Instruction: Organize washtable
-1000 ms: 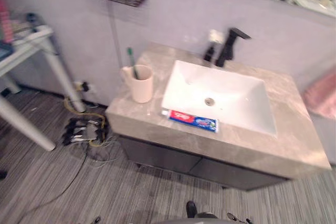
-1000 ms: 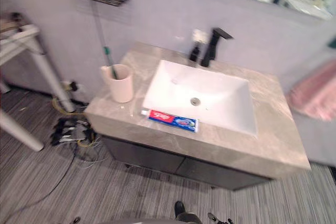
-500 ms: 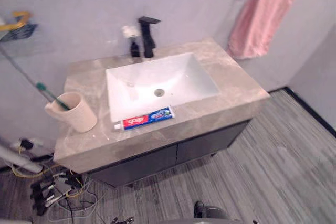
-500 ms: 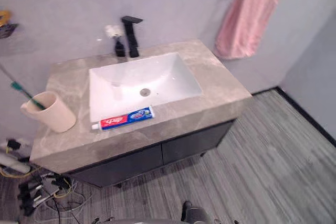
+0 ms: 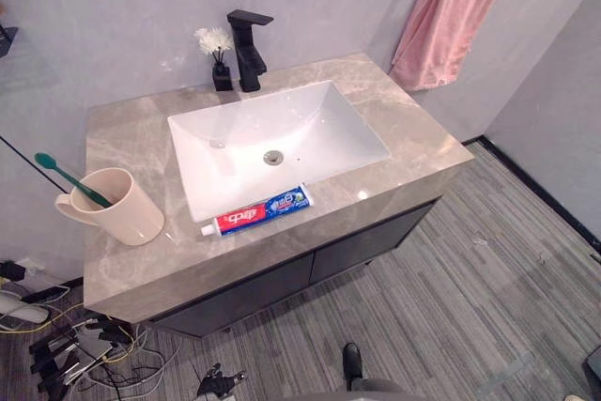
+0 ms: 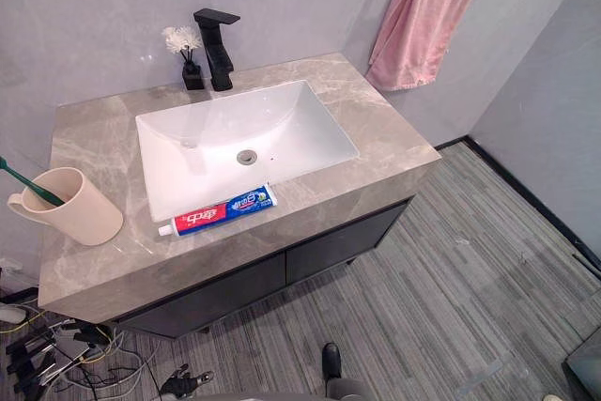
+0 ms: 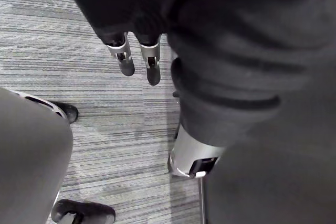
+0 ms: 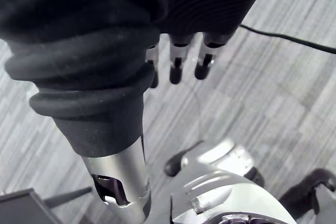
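My two head cameras look steeply down from in front of the washtable (image 5: 122,260), taking in its whole top, the sink (image 5: 300,129) and the striped floor (image 5: 488,298) (both share nearly all of it, slightly offset). Wrist cameras look closely along my left hand (image 7: 126,59) and right hand (image 8: 177,66) toward that floor.

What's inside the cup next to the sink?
A green toothbrush leans in the beige cup, one end poking past the rim. The cup's wall hides its lower end and the bottom.
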`<state>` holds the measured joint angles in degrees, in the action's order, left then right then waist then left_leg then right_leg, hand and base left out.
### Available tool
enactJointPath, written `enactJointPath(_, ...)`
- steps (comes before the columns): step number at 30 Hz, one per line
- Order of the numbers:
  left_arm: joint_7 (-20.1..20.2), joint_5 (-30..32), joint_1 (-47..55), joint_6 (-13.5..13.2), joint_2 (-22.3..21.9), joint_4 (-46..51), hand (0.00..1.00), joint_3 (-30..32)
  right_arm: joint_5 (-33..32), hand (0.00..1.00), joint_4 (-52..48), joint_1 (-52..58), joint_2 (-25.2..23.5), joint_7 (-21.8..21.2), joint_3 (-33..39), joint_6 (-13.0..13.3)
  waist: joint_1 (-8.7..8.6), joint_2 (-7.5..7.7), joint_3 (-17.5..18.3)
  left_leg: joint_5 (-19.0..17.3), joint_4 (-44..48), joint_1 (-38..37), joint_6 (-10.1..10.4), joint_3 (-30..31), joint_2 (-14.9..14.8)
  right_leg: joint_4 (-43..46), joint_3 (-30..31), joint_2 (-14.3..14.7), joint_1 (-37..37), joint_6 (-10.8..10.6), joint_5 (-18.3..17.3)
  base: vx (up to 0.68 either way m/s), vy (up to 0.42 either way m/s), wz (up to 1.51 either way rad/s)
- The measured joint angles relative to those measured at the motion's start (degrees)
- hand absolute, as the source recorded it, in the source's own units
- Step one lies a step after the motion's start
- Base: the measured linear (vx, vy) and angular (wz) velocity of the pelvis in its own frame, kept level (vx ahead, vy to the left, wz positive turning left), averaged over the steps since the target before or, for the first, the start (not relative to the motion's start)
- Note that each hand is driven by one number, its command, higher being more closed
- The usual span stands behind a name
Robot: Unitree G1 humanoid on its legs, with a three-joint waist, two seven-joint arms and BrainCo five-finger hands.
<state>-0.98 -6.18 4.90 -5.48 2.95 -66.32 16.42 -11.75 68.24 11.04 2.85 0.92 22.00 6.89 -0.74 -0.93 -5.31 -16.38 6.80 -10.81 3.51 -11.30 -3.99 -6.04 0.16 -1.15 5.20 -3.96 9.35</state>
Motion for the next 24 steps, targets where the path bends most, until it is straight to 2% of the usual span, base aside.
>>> enactJointPath(6,0.5,0.0,-0.1,0.0,0.0,0.0,0.00,0.0,-0.3,0.00,0.0,-0.1,0.0,0.0,0.1,0.0,0.02,-0.03,-0.3,0.0,0.0,0.3,0.0,0.3,0.0,0.0,-0.2,-0.1,0.2,0.0,0.0,0.00,0.000,0.02)
enactJointPath(13,0.1,0.4,-0.2,-0.4,-0.1,0.8,0.00,-2.3,-4.1,0.00,0.0,-0.2,0.6,0.4,0.8,0.3,0.06,-0.51,-0.4,0.1,0.2,2.5,0.0,2.3,0.2,0.0,-1.8,-0.8,2.1,0.0,-0.1,0.01,-0.004,0.11)
enactJointPath(15,-0.5,0.4,-0.3,-0.8,-0.6,1.6,0.00,-5.3,-5.5,0.00,0.0,-0.5,1.1,0.6,2.1,0.4,0.06,-2.15,-0.7,0.1,0.7,3.7,-0.1,4.8,0.3,0.1,-4.0,-1.5,2.0,-0.2,-0.6,0.03,0.010,0.47)
enactJointPath(17,-0.8,0.4,-0.9,-1.3,-1.4,1.8,0.00,-7.2,-6.1,0.00,-0.1,-0.8,1.6,1.4,2.3,0.5,0.10,-3.12,-0.9,0.5,2.1,5.1,-0.1,7.8,0.7,1.8,-6.0,-2.3,2.2,-0.7,-1.1,0.07,0.005,0.63)
enactJointPath(19,-1.4,0.4,-1.5,-1.3,-1.5,2.2,0.00,-9.5,-6.2,0.00,-0.2,-1.2,1.4,1.7,2.3,0.4,0.14,-2.93,-1.6,2.6,2.6,5.3,0.0,11.8,1.6,6.3,-7.6,-3.7,2.3,-0.7,-3.9,0.06,-0.013,0.71)
enactJointPath(20,-1.6,0.6,-1.4,-1.4,-1.4,2.8,0.00,-10.3,-6.2,0.00,-0.6,-1.3,1.0,1.7,2.4,0.5,0.42,-2.13,-1.8,3.7,3.1,5.0,0.0,14.2,2.2,8.5,-8.8,-4.8,1.9,-0.8,-5.6,0.03,-0.041,0.63)
enactJointPath(24,-1.6,0.6,-1.6,-2.1,-0.8,3.4,0.00,-11.8,-6.2,0.00,-2.0,-1.6,0.4,1.7,2.5,0.6,1.22,-1.39,-1.5,4.6,3.9,6.4,0.5,21.0,2.2,6.3,-15.2,-5.8,-1.5,-0.6,-6.0,0.01,-0.060,0.85)
